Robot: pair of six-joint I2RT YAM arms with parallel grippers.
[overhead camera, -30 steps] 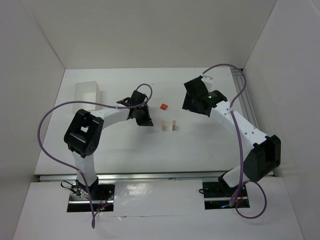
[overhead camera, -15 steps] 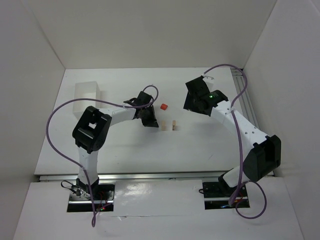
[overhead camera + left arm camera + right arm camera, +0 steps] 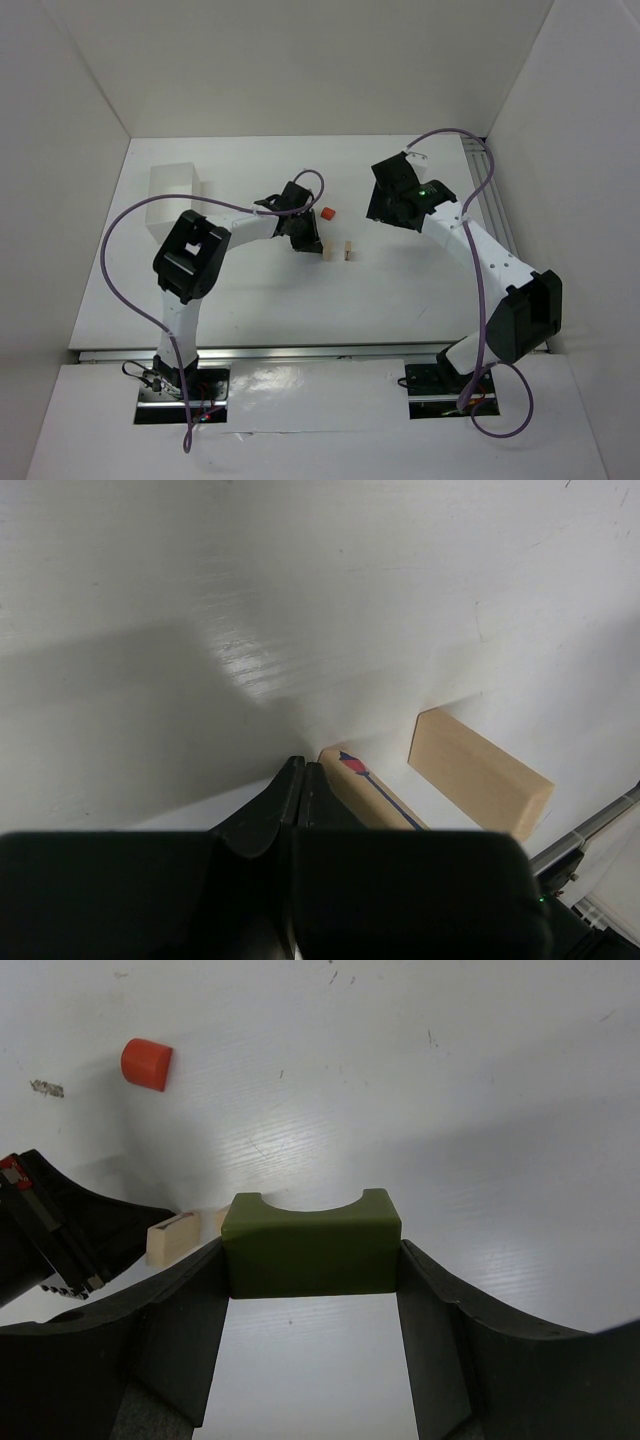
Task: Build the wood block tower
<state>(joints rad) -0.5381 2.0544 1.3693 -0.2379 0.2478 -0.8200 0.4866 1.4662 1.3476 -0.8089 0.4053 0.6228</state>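
Observation:
Two pale tan blocks point(image 3: 326, 251) point(image 3: 348, 250) stand side by side mid-table, with a red piece point(image 3: 327, 213) lying just behind them. My left gripper point(image 3: 307, 239) is shut and empty, low on the table. In the left wrist view its tips point(image 3: 300, 766) sit right beside the nearer tan block point(image 3: 365, 788), which bears a drawn arrow; the other tan block point(image 3: 480, 775) stands beyond. My right gripper point(image 3: 311, 1260) hangs over the table, shut on a dark green arched block point(image 3: 310, 1245). The right wrist view also shows the red piece point(image 3: 146, 1064) and a tan block point(image 3: 172, 1238).
A pale translucent rectangular box point(image 3: 172, 194) stands at the back left of the table. White walls enclose the table on three sides. The left arm's black wrist point(image 3: 50, 1230) shows at the left edge of the right wrist view.
My left arm has swung right, bringing its gripper up against the left tan block, and its fingers have stayed shut. The right arm and green block have not moved.

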